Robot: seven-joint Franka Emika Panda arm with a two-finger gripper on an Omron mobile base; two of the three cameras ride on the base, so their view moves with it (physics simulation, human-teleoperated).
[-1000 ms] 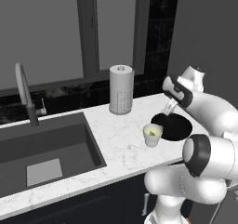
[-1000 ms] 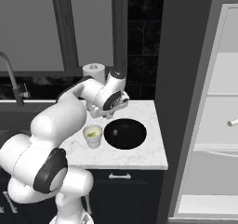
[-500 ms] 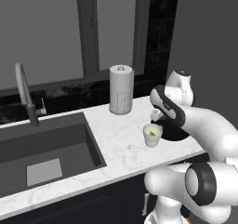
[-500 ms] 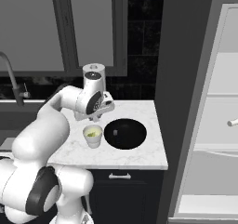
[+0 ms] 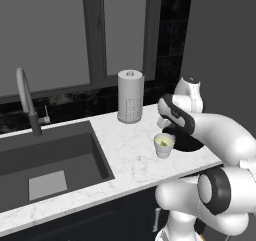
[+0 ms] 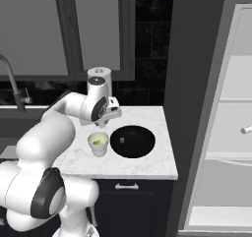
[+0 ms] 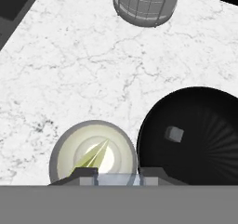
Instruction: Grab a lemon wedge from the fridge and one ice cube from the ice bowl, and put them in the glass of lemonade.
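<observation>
Cup (image 6: 98, 143) beside black bowl (image 6: 132, 141) (touching, perhaps).

I see bench (image 7: 69, 69): white marble look, grey veins, smooth. Ice bowl (image 7: 204, 139): glossy black, ribbed inside. Glass of lemonade (image 7: 93, 155): pale, smooth, matt rim. Perforated cylinder (image 5: 130, 96): grey-white, grid-textured. Sink basin (image 5: 45, 165): dark matt. Faucet (image 5: 27, 102): grey metal. Fridge (image 6: 189, 83): matt grey.

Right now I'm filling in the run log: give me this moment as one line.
stage: ice drop | gripper: shut on ice cube, over glass of lemonade | lemon wedge: in glass | ice bowl: one cube left
</observation>
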